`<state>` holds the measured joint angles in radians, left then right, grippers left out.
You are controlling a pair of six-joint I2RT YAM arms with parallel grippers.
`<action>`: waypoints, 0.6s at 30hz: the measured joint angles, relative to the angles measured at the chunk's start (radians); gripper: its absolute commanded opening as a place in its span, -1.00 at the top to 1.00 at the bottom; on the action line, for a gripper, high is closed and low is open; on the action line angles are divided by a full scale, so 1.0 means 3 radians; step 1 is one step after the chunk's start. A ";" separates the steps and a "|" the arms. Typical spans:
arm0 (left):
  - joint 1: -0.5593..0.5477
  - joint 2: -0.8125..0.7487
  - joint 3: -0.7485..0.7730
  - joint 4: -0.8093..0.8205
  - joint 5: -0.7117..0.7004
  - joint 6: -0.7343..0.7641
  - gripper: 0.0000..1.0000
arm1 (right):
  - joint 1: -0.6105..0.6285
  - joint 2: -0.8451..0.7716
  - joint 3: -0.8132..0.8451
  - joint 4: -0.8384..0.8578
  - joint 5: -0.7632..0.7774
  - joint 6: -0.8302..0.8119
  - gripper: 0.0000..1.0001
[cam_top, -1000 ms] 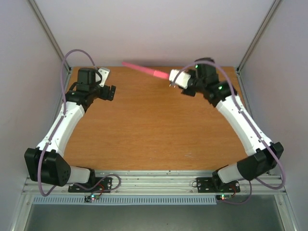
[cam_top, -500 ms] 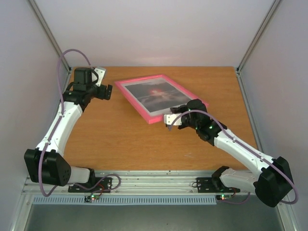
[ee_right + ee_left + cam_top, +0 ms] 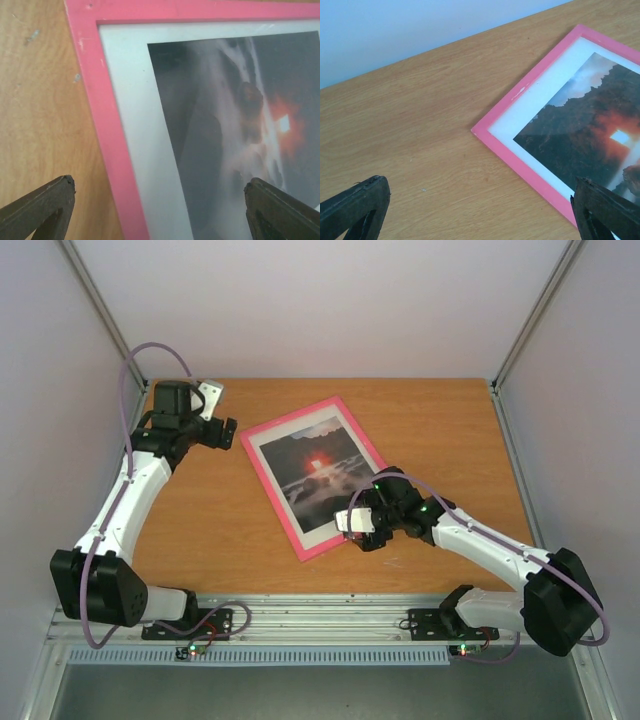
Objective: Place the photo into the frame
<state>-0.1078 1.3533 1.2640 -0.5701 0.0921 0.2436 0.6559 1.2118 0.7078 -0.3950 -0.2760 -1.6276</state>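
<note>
The photo [image 3: 318,472] sits inside the frame [image 3: 520,92], flat on the table [image 3: 440,420].

Flat candy-pink frame [image 3: 520,92] with one small pale scuff on its rim; photo [image 3: 315,475] has a broad white border round a dark grey-black rocky scene, with whitish misty streaks and a red-orange glow that is brightest at centre. Tabletop [image 3: 220,530]: warm orange-brown wood grain in fine streaks, with a few tiny pale flecks. Left arm [image 3: 135,495] and right arm [image 3: 490,545] have white shells and black joints, each with a lilac cable [image 3: 158,344], green lights on the right one; walls [image 3: 300,300] pale grey-white.
</note>
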 measured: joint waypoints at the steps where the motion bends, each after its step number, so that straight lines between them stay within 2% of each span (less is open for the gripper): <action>1: 0.0000 0.0000 0.0000 -0.0006 0.0018 0.0004 -0.99 | 0.0000 0.0000 0.0028 -0.0081 -0.0034 0.0013 -0.94; 5: 0.0000 0.0015 0.0013 -0.0089 0.0116 0.0031 -0.99 | -0.0004 0.0001 0.0158 -0.0384 -0.0069 0.0089 -0.97; 9: 0.0000 0.0278 0.0284 -0.0416 0.0107 0.0051 -0.99 | -0.0153 0.0103 0.0463 -0.0727 -0.0126 0.0298 -0.97; 18: 0.0000 0.0479 0.0374 -0.0725 0.0262 0.0047 -0.99 | -0.1266 0.1002 0.1747 -0.1396 -0.0633 0.1183 -0.96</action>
<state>-0.1078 1.4971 1.3762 -0.7876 0.1707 0.2577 0.2760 1.5124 1.2320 -0.8139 -0.4660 -1.2728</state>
